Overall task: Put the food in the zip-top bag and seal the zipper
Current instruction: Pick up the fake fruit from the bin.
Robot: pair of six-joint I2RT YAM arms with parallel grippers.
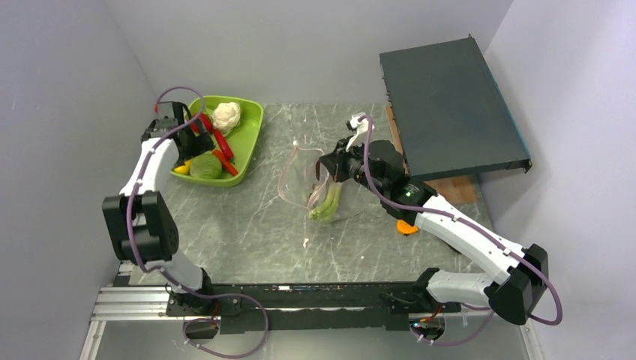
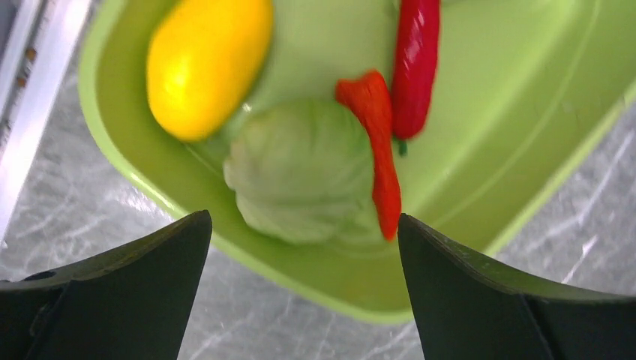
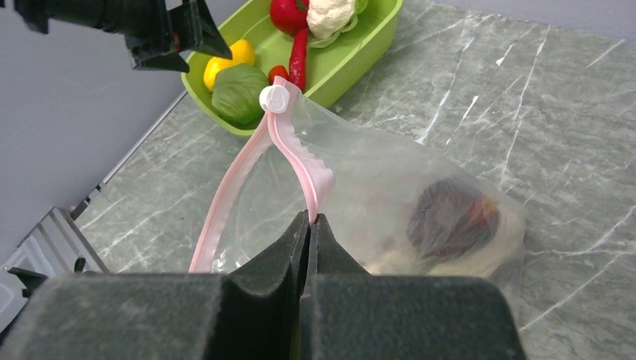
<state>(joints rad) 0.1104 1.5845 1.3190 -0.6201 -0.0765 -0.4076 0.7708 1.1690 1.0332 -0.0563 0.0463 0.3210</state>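
Clamping the zipper (image 3: 301, 156) mid-table is the right gripper (image 3: 309, 222) — the left gripper (image 2: 304, 225), jaws apart, hangs over the far-left tray (image 2: 517, 90).

Clear zip-top bag (image 3: 450, 150) lies open, pink zipper (image 3: 296, 154) unsealed, pale stalks (image 1: 328, 201) inside; other food (image 2: 300, 172) sits in the green tray (image 2: 487, 112).

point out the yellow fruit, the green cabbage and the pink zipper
yellow fruit (image 2: 206, 64): left wrist view, middle of its body
green cabbage (image 2: 300, 172): left wrist view, centre of its leafy top
pink zipper (image 3: 311, 169): right wrist view, on its ridged side
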